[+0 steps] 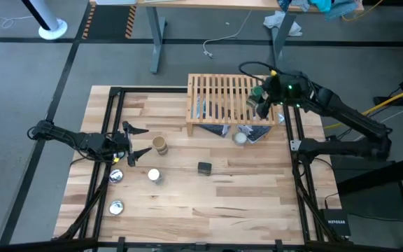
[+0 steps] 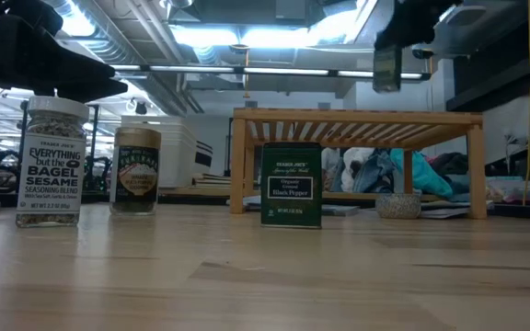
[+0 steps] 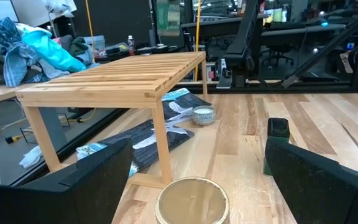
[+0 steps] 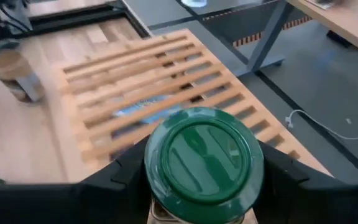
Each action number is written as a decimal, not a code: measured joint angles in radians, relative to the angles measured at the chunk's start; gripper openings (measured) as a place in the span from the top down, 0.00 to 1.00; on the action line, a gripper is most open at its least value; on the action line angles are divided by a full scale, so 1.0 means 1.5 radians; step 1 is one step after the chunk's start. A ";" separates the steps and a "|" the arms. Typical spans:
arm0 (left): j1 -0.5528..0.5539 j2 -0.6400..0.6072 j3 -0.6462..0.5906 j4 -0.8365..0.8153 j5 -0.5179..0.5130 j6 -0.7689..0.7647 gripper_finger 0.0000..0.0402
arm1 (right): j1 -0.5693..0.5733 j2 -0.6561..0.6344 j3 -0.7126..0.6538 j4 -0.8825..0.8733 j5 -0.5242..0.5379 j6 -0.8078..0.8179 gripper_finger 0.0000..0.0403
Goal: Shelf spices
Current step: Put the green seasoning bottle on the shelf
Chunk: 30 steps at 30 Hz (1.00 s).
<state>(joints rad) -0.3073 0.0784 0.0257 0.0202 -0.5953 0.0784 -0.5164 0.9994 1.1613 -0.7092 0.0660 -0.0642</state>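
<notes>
From above, the right gripper is over the right end of the wooden slat shelf, clamped on the green-lidded jar. Only the right wrist view shows the grip plainly: both dark fingers press the jar's sides just under its round green lid, with the shelf's slats below. The low view catches the jar only as a dark shape hanging above the shelf top, not touching it.

The left gripper hovers over the table's left side, jaws spread wide and empty. The left wrist view shows the tan-lidded jar between its fingertips with gaps on both sides; overhead, this jar sits just right of the gripper.

Labels read only in the low view. The white-capped jar says "TRADER JOE'S EVERYTHING but the BAGEL SESAME SEASONING BLEND". The dark green tin says "Black Pepper". The brown jar beside the bagel jar has a label too small to read.

The high view shows 2 flat silver round pieces near the table's left edge, plus a small bowl and printed sheets at the shelf's front edge.
</notes>
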 joint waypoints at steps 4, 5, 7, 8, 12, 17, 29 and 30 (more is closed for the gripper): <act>0.000 0.000 0.000 0.000 0.000 0.000 0.10 | -0.063 -0.047 -0.076 0.059 -0.047 -0.044 0.50; 0.000 0.000 0.000 0.000 0.000 0.000 0.10 | -0.082 -0.051 -0.088 0.080 -0.065 -0.052 0.50; 0.000 0.000 0.000 0.000 0.000 0.000 0.10 | -0.125 -0.053 -0.106 0.099 -0.114 -0.071 0.50; 0.000 0.000 0.000 0.000 0.000 0.000 0.10 | -0.147 -0.053 -0.112 0.102 -0.142 -0.084 0.50; 0.000 0.000 0.000 0.000 0.000 0.000 0.10 | -0.229 -0.053 -0.125 0.131 -0.248 -0.117 0.50; 0.000 0.000 0.000 0.000 0.000 0.000 0.10 | -0.302 -0.053 -0.137 0.130 -0.344 -0.152 0.50; 0.000 0.000 0.000 0.000 0.000 0.000 0.10 | -0.373 -0.027 -0.194 0.173 -0.457 -0.180 0.49; 0.000 0.000 0.000 0.000 0.000 0.000 0.10 | -0.374 -0.024 -0.195 0.178 -0.460 -0.184 0.49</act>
<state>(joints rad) -0.3072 0.0780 0.0257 0.0204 -0.5957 0.0781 -1.0767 0.9636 0.8693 -0.4427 -0.6240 -0.3402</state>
